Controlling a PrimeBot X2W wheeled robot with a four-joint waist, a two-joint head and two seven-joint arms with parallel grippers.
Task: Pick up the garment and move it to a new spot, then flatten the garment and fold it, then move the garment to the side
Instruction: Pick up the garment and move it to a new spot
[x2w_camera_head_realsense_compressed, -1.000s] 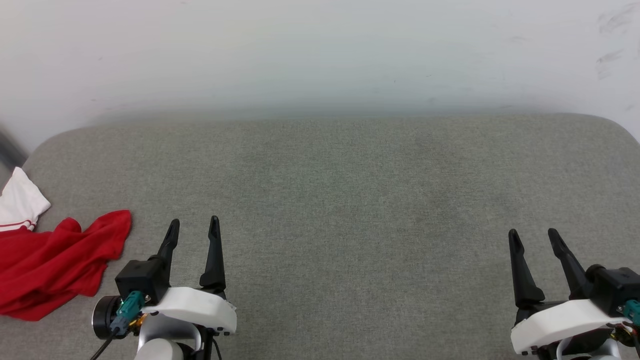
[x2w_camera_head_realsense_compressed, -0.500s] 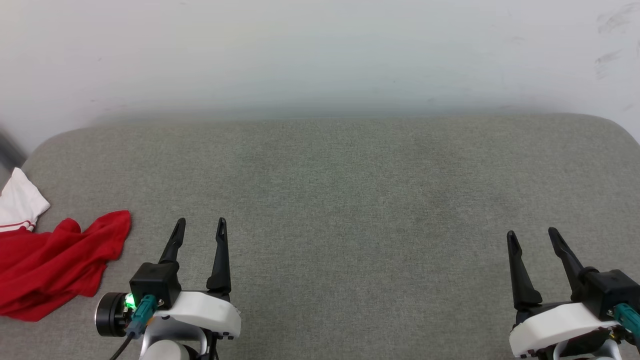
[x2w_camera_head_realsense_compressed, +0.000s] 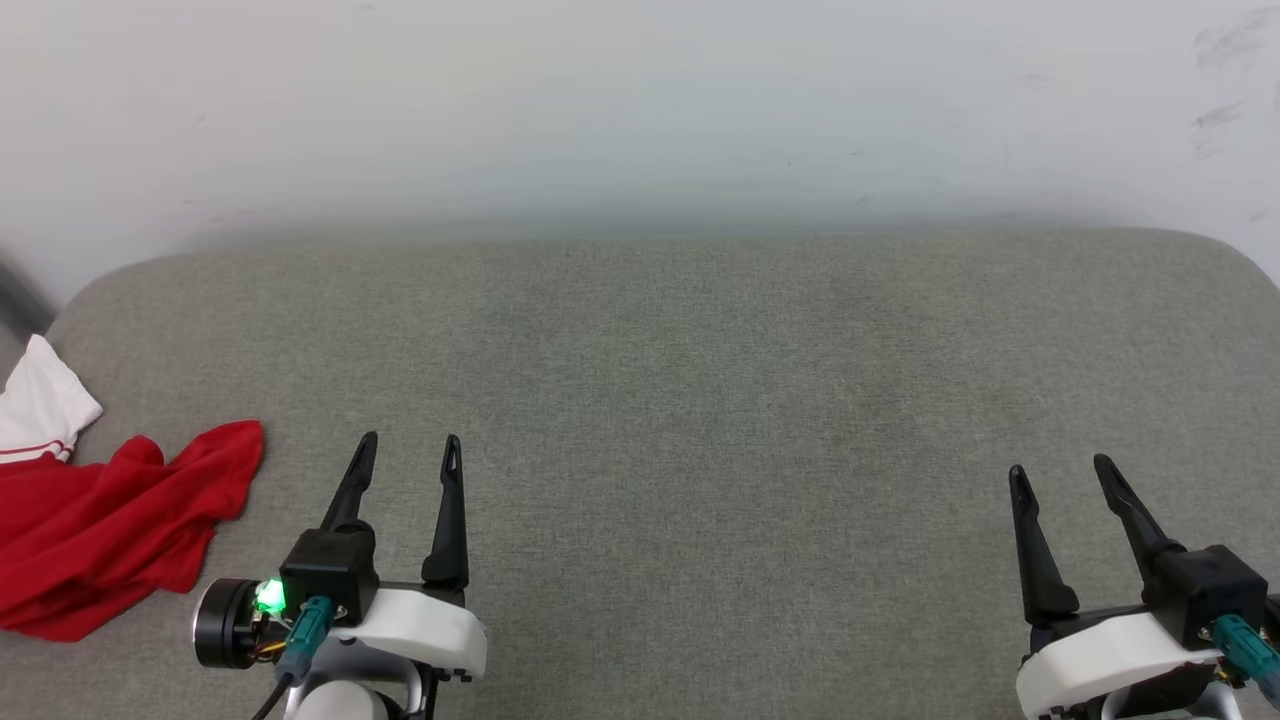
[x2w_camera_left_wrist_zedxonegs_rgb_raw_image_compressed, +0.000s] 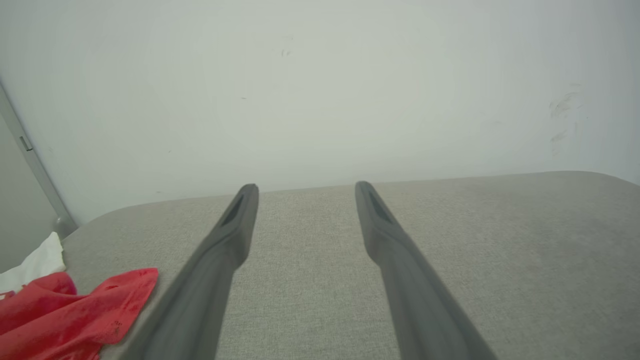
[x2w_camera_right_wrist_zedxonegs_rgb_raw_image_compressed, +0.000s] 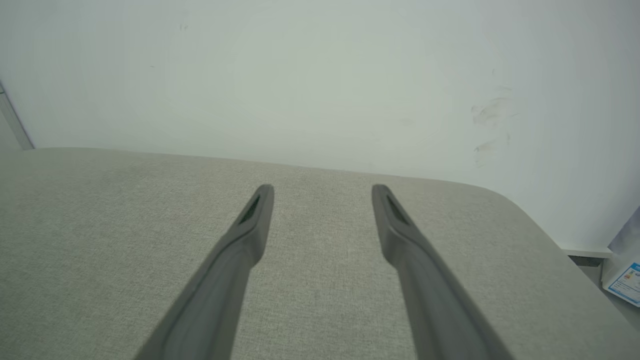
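The garment (x2w_camera_head_realsense_compressed: 100, 530), bright red with a white sleeve edged in thin red stripes, lies crumpled at the far left of the grey fabric surface (x2w_camera_head_realsense_compressed: 700, 400); part of it runs off the picture's left edge. In the left wrist view the garment (x2w_camera_left_wrist_zedxonegs_rgb_raw_image_compressed: 75, 315) shows at the lower left. My left gripper (x2w_camera_head_realsense_compressed: 410, 445) stands open and empty, a short way right of the garment, not touching it. My right gripper (x2w_camera_head_realsense_compressed: 1058, 468) is open and empty at the lower right, far from the garment. Both wrist views show spread fingers, the left gripper (x2w_camera_left_wrist_zedxonegs_rgb_raw_image_compressed: 306, 187) and the right gripper (x2w_camera_right_wrist_zedxonegs_rgb_raw_image_compressed: 322, 189), with nothing between them.
A pale wall (x2w_camera_head_realsense_compressed: 640, 110) rises right behind the grey surface. The surface has rounded back corners. A white packet with a blue label (x2w_camera_right_wrist_zedxonegs_rgb_raw_image_compressed: 625, 280) sits on the floor beyond the right corner. A grey vertical rail (x2w_camera_left_wrist_zedxonegs_rgb_raw_image_compressed: 30, 155) runs along the wall at the left.
My left gripper has shifted slightly to the right and turned more upright, with a green light now showing on its wrist. The right gripper drifted very slightly. The garment has not moved.
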